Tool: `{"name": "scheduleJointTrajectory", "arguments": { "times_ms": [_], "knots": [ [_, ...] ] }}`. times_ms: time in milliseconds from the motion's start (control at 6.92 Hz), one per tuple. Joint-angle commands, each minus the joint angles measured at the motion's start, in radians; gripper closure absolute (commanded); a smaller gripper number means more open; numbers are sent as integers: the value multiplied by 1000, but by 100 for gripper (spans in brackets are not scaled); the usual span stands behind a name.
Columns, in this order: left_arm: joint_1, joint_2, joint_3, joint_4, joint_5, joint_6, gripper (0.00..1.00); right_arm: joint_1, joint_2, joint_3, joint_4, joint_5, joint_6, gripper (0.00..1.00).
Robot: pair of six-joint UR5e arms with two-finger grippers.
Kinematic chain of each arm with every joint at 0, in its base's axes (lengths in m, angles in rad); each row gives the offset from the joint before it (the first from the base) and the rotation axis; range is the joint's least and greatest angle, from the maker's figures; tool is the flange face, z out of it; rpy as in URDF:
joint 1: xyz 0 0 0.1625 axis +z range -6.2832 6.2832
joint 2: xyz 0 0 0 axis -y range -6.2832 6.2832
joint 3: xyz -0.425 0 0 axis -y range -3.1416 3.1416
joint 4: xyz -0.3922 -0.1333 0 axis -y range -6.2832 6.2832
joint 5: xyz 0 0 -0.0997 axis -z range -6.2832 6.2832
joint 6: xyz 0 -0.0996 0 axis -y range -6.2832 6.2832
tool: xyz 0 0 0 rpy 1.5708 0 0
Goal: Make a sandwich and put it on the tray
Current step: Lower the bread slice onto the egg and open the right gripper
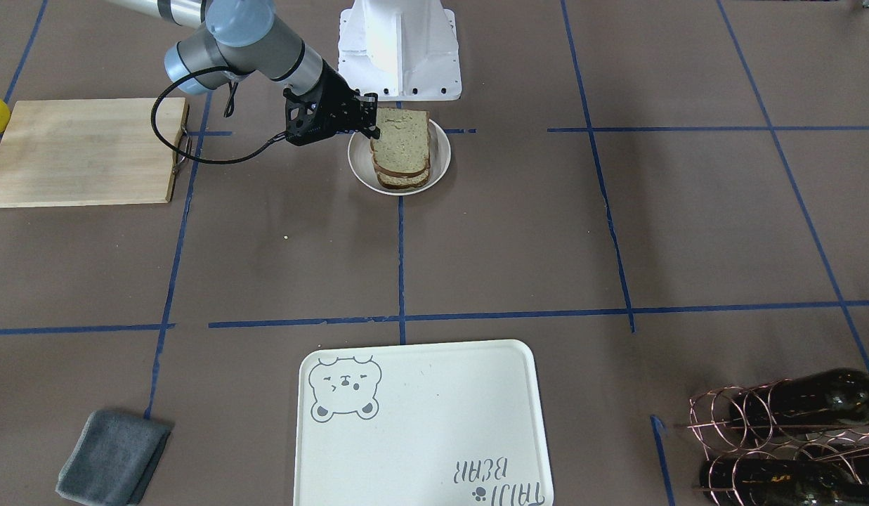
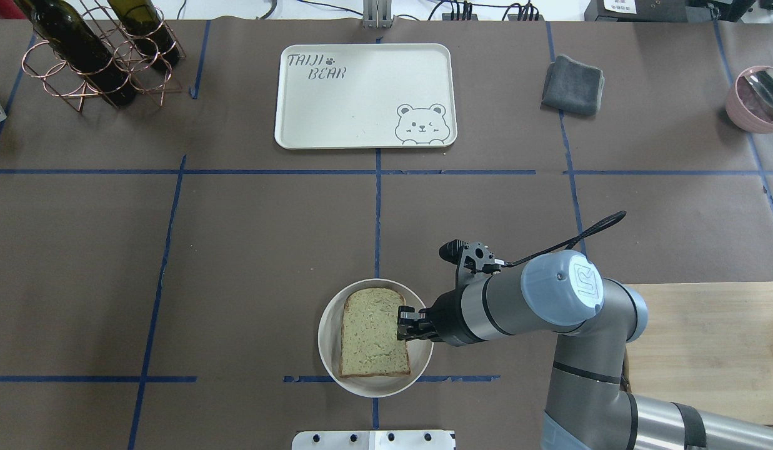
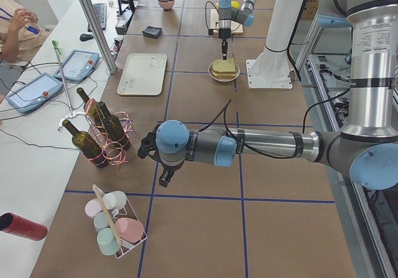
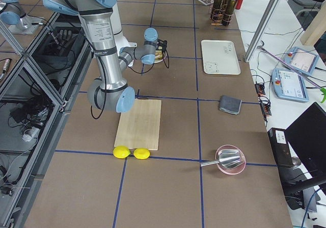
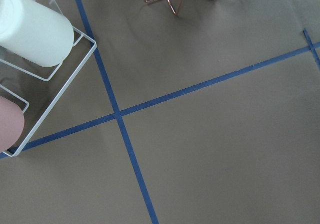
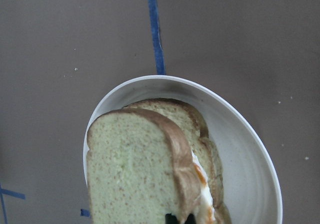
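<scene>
**Right fingers on sandwich edge, tray straight ahead across the table**

The sandwich (image 2: 374, 340) sits in a small round plate (image 2: 329, 350) near the robot's base. It looks stacked: bread, egg (image 6: 200, 176), bread. Its long axis runs toward and away from the robot, roughly along the centre tape line.

The right fingers (image 2: 402, 312) come in angled down from the robot's right, across the short axis, at the side crust of the top slice. In the wrist view the tips are nearly together right at that crust. I judge they pinch the top slice's edge only, not the full stack. The top slice seems tilted up on the finger side.

The tray (image 2: 361, 94) has nothing on it. It is well apart from the plate, on the far side of the table and almost straight ahead along the same tape line.

The right arm is clearly the nearer one. The left fingers (image 3: 165, 178) hang over bare table at the far left end beside the cup rack (image 3: 115, 228). They are wide open.

The carry would be straight forward. An edge pinch risks the lower slice and egg staying behind.
</scene>
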Motion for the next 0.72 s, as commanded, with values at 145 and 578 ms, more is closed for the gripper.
{"name": "scheduleJointTrajectory", "arguments": {
  "times_ms": [145,578],
  "knots": [
    [1,-2,0,0,0,0,0,-30,5,-2,0,-34,-1,54],
    [41,-9,10,-126,-125,-218,0,15,4,22,-2,-14,-2,0]
  ]
}}
